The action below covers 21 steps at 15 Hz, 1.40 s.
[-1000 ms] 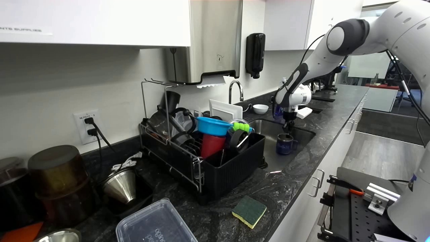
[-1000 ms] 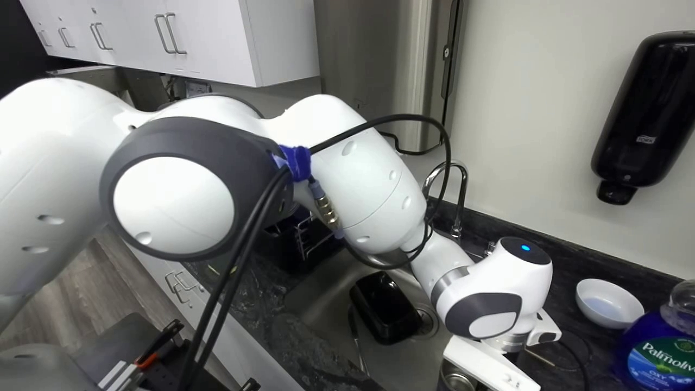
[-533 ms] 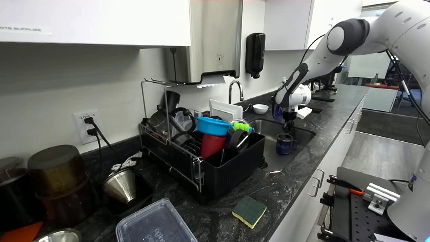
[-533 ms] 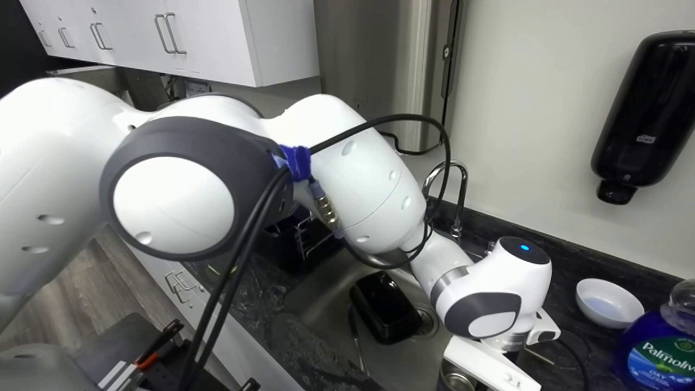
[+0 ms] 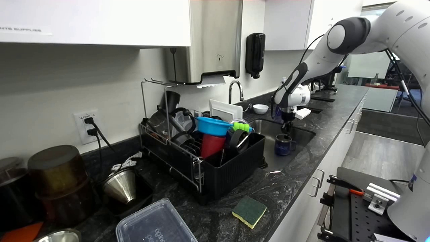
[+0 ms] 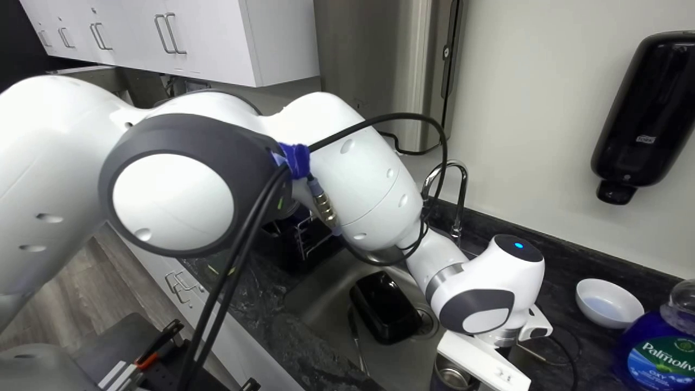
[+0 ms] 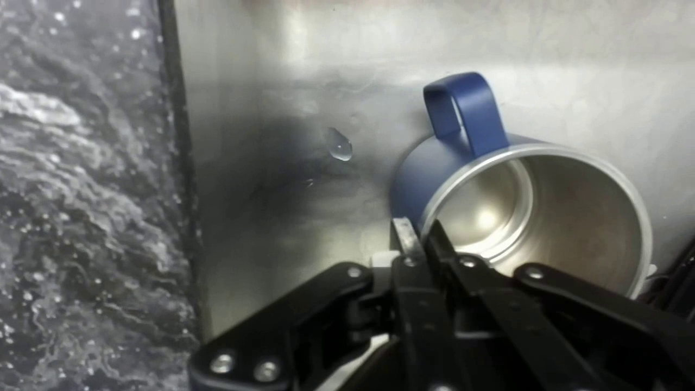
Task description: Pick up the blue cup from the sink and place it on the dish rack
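Pale wall (image 6: 532, 136): dispenser (image 6: 645, 111) reads TORK; bottle (image 6: 659, 345) reads Palmolive; claw (image 7: 419, 231) clenched on blue cup (image 7: 535, 201) at rim.

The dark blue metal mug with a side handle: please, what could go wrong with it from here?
The black tool pinches the dark blue metal mug at one spot of its rim, so it might swing or slip.
The black wire dish rack looks crowded; placing the mug could knock the round light-blue bowl loose.
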{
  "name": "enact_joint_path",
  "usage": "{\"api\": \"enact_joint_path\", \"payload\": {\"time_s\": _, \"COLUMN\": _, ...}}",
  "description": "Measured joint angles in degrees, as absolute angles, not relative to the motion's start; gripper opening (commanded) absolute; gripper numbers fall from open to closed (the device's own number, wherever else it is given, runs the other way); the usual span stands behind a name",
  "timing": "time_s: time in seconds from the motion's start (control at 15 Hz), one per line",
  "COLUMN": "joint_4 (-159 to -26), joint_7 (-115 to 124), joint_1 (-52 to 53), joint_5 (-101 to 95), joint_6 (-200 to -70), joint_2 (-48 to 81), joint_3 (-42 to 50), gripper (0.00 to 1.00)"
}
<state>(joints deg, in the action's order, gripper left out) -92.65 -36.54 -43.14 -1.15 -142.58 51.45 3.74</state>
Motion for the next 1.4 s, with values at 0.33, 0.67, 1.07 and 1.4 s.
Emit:
{"api": "enact_joint_path", "payload": {"time_s": 0.33, "joint_4": -93.9, "joint_7": -33.6, "joint_1": -43.1, "joint_5": -0.5, "joint_6": -142.6, "joint_2": 50.8, "joint_3": 3.6, "gripper": 0.02}}
{"api": "enact_joint_path", "payload": {"time_s": 0.67, "joint_4": -96.6, "joint_7": -26.1, "joint_1": -42.4, "joint_5": 1.6, "joint_6": -142.6, "joint_2": 49.4, "joint_3": 3.6, "gripper": 0.02}}
{"api": "enact_joint_path", "payload": {"time_s": 1.07, "joint_4": -100.8, "joint_7": -23.5, "joint_1": -41.7, "joint_5": 5.0, "joint_6": -142.6, "joint_2": 47.2, "joint_3": 3.1, "gripper": 0.02}}
{"api": "enact_joint_path", "payload": {"time_s": 1.4, "joint_4": -103.1, "joint_7": -23.5, "joint_1": -41.7, "joint_5": 7.2, "joint_6": -142.5, "joint_2": 45.7, "joint_3": 2.5, "gripper": 0.02}}
